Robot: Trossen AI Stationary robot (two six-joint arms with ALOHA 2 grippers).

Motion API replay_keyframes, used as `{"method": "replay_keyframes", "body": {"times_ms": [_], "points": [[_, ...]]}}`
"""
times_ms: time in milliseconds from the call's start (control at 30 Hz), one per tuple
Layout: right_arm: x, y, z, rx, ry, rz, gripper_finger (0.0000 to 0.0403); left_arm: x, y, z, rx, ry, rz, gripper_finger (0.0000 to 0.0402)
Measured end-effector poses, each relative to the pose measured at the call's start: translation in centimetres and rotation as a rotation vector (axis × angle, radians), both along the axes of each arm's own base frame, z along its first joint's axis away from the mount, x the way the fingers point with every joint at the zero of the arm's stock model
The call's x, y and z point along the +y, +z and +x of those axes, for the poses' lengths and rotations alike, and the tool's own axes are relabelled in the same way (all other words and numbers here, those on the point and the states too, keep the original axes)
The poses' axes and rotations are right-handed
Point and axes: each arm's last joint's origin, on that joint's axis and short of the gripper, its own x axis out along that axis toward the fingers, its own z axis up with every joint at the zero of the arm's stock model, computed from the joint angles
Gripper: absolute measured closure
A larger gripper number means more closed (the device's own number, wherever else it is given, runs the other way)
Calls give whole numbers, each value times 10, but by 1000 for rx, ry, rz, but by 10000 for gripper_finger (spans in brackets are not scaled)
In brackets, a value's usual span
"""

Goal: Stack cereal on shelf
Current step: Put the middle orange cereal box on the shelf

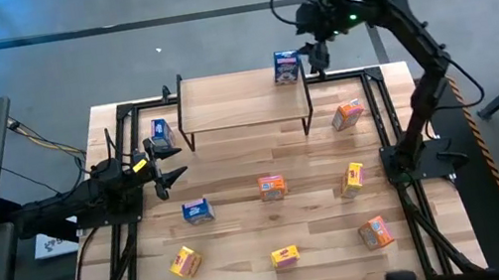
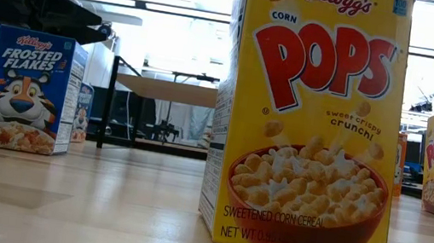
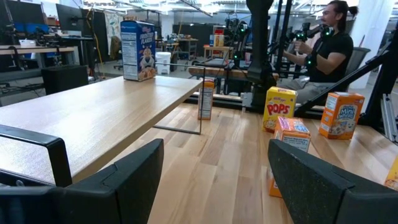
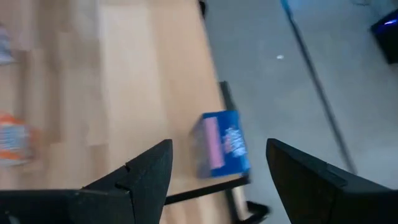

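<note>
Seen from above, the left gripper (image 1: pixel 171 162) sits at nine o'clock on the table (image 1: pixel 240 207), jaws spread and holding nothing; its wrist view shows the two dark fingers (image 3: pixel 118 180) well apart with bare tabletop between them. Just beyond it, toward eleven o'clock, a blue box (image 1: pixel 161 131) stands beside the shelf's left legs. A second blue box (image 1: pixel 196 210) lies near the table's centre-left, and a yellow box (image 1: pixel 184 262) at seven o'clock. The shelf (image 1: pixel 234 102) occupies twelve o'clock, its light wood top bare except for one blue box (image 1: pixel 286 67) standing on its right far corner. An orange box (image 1: pixel 272 188) sits at centre, a yellow box (image 1: pixel 285 256) at six o'clock. Further right: an orange box (image 1: pixel 347 114) at two o'clock, a yellow box (image 1: pixel 352 179) at three o'clock, an orange box (image 1: pixel 376 232) at five o'clock. The right gripper (image 1: pixel 314 52) hangs just beside the shelved blue box, at one o'clock, jaws spread and apart from it; its wrist view shows that box (image 4: pixel 222 144) between the open fingers (image 4: pixel 149 168), untouched. A seated person (image 3: pixel 323 50) is visible beyond the table.
</note>
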Motion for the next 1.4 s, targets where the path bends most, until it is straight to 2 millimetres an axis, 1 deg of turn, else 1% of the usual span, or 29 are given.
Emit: {"method": "replay_keyframes", "body": {"times_ms": [167, 267, 400, 500, 667, 967, 1400], "points": [[33, 12, -19, -48, 8, 5, 151, 0, 0, 0, 0, 0, 0, 121], [52, 16, -27, -102, 0, 1, 151, 0, 0, 0, 0, -1, 0, 121], [78, 13, -36, -170, -30, -23, 151, 0, 0, 0, 0, 0, 0, 121], [96, 4, -44, -221, -40, -46, 151, 0, 0, 0, 0, 0, 0, 121], [118, -22, -56, -329, -31, -57, 151, 0, 0, 0, 0, 0, 0, 121], [144, -81, -74, -475, -73, 21, 151, 0, 0, 0, -1, 0, 0, 121], [173, -180, -87, -585, -91, 145, 151, 0, 0, 0, 0, 0, 0, 121]]}}
